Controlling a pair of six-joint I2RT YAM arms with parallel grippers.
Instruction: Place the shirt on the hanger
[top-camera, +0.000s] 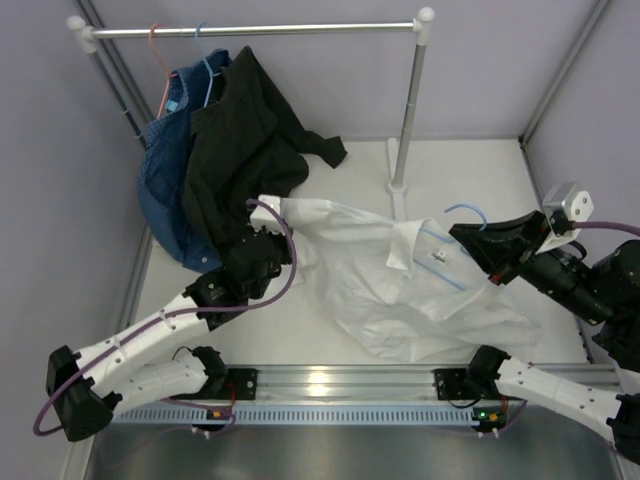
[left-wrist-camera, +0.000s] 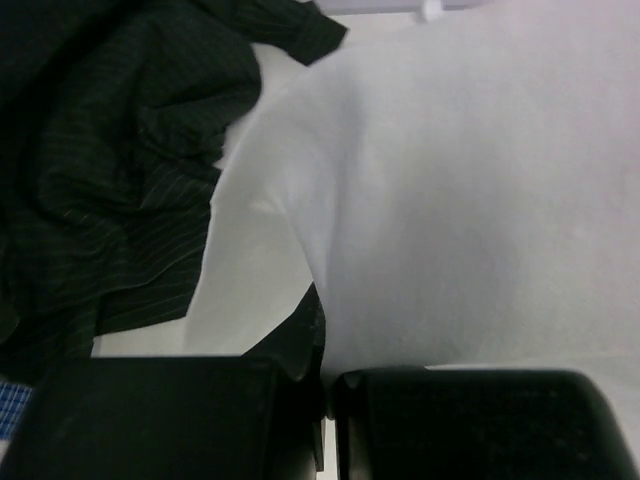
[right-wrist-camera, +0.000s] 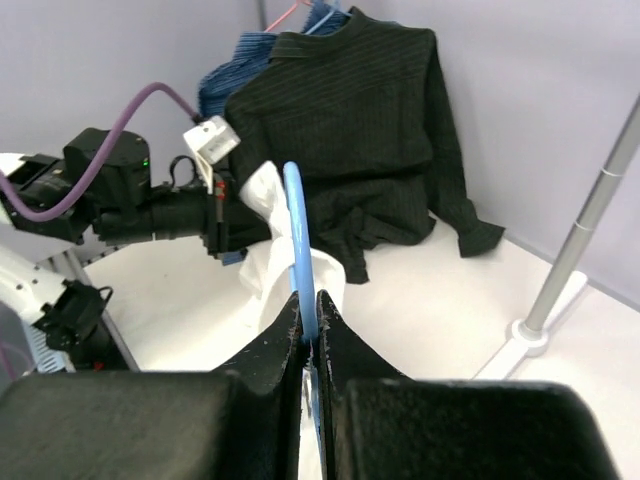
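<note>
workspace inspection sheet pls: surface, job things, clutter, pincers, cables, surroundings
surface: white table, shirt spread across its middle.
job's things: white wrinkled long-sleeved shirt lying on the table; light-blue wire hanger crossing its collar area, not seen seated in the shoulders.
clutter: black pinstriped garment and blue denim garment hanging from the rail, a black sleeve trailing on the table; pink wire hanger on the rail.
pincers: left pincer shut on the shirt's edge; right pincer shut on the hanger.
cables: purple cable looped at the left arm, another at the right wrist.
surroundings: metal clothes rail; grey walls.

Bright, even diffuse light; shadows faint; glare on rail (top-camera: 320, 378); shirt (left-wrist-camera: 450, 200) washed-out, blurred close-up.
</note>
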